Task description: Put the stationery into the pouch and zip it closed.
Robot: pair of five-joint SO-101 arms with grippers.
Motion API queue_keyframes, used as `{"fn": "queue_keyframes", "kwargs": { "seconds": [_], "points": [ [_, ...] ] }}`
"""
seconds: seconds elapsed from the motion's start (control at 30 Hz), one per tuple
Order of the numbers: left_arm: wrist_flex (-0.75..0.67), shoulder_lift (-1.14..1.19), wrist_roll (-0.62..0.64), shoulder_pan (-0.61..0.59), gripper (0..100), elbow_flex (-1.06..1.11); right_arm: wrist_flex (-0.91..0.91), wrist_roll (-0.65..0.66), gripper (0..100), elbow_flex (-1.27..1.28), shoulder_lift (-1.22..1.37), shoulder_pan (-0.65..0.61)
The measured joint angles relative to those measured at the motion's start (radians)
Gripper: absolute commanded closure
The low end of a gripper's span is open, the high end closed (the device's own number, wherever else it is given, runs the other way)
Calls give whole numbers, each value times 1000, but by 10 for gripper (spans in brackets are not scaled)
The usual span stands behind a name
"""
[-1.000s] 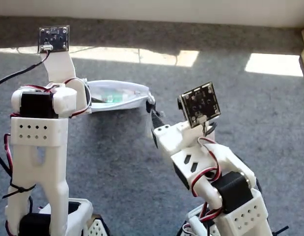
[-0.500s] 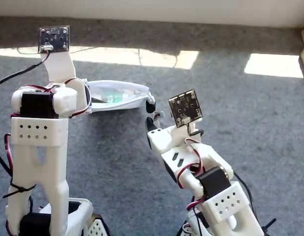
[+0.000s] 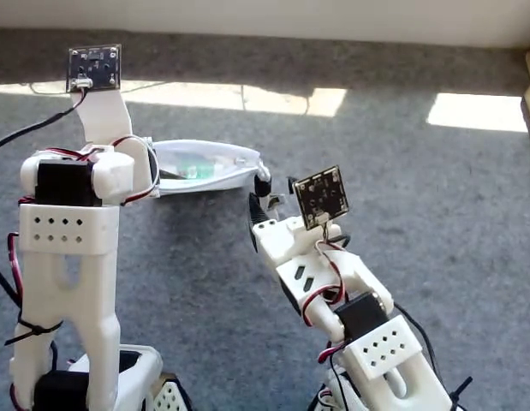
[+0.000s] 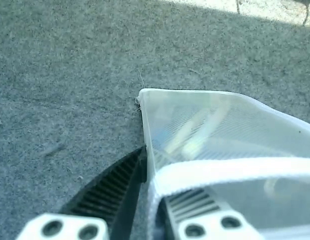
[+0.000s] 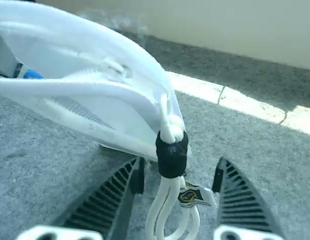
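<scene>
The translucent white pouch (image 3: 209,165) is held above the grey carpet with a green item (image 3: 194,171) inside it. My left gripper (image 4: 152,200) is shut on the pouch's white rim (image 4: 220,172) at its left end. At the pouch's (image 5: 94,95) right end, its white zipper cord with a black bead (image 5: 171,150) hangs between the spread fingers of my right gripper (image 5: 177,200), which is open. In the high view the right gripper (image 3: 258,205) sits just below that end of the pouch. A blue item (image 5: 32,75) shows through the pouch wall.
Grey carpet (image 3: 436,197) stretches all around, with bright sun patches (image 3: 479,111) along the far side below a pale wall. A black cable (image 3: 25,130) runs off to the left behind the left arm.
The right arm has swung left and its wrist has dropped slightly, while its gripper stays by the pouch's right end. The left arm and the pouch have not moved.
</scene>
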Motion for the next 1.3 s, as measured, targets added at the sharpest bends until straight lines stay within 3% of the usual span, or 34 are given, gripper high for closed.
{"fn": "queue_keyframes", "kwargs": {
  "seconds": [0.33, 0.5, 0.6, 0.8, 0.97, 1.3],
  "points": [
    [-8, -5, 0, 0, 989, 28, -12, 43, 995, 35, 0, 2],
    [-9, -5, 0, 0, 989, 28, -12, 98, 993, 35, 0, 2],
    [-9, -5, 0, 0, 989, 28, -3, 101, 981, 35, 0, 8],
    [-9, -5, -35, 0, 989, 28, 68, 98, 827, 35, 0, 35],
    [-9, -5, -37, 0, 989, 28, 81, -6, 819, 35, 0, 37],
    [-9, -5, -38, 0, 989, 28, -84, -17, 819, 35, 0, 35]
  ]
}}
